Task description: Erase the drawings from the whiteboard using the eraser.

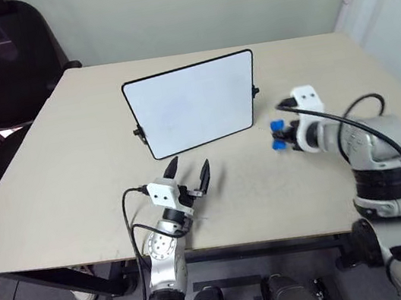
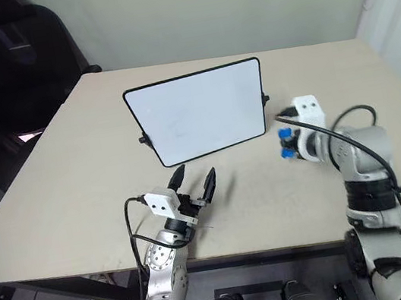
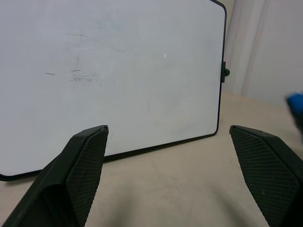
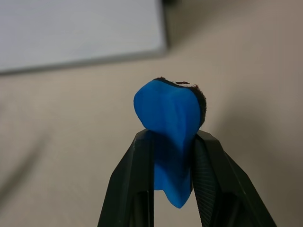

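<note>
Basically, right gripper (image 4: pixel 173 156) is pinching the eraser (image 4: pixel 171 125) mid-body, right of the whiteboard (image 1: pixel 193 105); it looks soft, light, squashes easily. Left gripper (image 1: pixel 187 174) spread, empty.

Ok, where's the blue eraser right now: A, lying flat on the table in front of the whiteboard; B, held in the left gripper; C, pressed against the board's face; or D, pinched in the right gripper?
D: the eraser sits clamped between the right gripper fingers, off to the side of the whiteboard, above the table.
</note>
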You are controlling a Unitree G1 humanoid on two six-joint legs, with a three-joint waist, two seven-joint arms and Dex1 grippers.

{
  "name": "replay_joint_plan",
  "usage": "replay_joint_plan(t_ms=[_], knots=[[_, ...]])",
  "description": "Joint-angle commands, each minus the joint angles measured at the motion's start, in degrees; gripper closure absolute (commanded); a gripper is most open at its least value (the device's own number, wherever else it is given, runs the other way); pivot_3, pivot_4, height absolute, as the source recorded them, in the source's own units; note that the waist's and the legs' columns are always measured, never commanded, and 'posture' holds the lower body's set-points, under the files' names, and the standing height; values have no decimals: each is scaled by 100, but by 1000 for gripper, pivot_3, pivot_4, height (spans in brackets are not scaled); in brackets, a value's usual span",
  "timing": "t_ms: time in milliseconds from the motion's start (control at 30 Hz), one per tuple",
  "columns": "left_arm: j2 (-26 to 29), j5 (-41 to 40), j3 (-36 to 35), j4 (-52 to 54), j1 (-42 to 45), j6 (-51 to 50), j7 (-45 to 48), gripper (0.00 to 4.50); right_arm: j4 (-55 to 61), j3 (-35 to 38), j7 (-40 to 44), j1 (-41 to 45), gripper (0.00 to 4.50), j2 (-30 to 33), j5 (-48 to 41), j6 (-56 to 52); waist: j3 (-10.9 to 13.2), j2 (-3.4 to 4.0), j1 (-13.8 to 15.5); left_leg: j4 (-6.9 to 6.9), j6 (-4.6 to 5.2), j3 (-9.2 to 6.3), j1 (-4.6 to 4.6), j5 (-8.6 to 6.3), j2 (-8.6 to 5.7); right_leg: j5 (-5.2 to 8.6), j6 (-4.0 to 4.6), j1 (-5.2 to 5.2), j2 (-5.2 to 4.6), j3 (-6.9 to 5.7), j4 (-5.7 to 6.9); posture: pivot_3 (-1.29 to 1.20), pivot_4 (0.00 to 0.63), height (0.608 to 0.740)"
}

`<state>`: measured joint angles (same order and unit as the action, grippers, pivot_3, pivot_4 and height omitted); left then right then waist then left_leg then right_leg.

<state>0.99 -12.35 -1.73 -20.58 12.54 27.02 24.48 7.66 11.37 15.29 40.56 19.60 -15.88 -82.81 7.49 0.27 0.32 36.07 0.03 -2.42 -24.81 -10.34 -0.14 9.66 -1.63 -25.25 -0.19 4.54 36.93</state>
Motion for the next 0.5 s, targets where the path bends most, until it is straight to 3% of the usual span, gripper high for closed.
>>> replay_joint_plan(t_ms=[33,133,267,333,500], knots=[[-49,-81,5,-235,133,-6,86,0,599,117,120,-179,2822,54,-235,-113,0,0,-12,-1,-3,-1,8,-2,0,0,0,7,3,0,0,0,150,740],[-107,-82,30,-326,202,4,141,0,812,67,126,-388,1817,123,-239,-43,1,0,-16,-3,-17,-6,33,-10,-2,4,-7,36,6,3,-9,0,150,740],[-172,-57,43,-419,251,12,194,0,1522,11,342,-905,501,254,-268,969,0,3,-5,-3,-21,-14,32,-13,-5,14,-23,57,6,9,-49,0,150,740],[-202,-39,52,-439,258,20,206,0,1930,-102,563,-1266,501,411,-203,1871,-2,13,8,-6,-19,-16,25,-13,-6,15,-23,65,7,9,-81,0,150,740],[-178,-47,18,-386,267,-24,210,0,2572,-65,967,-1738,501,369,-667,2519,-4,17,15,-4,-12,-20,12,-10,-15,22,-37,70,6,15,-100,0,150,740]])
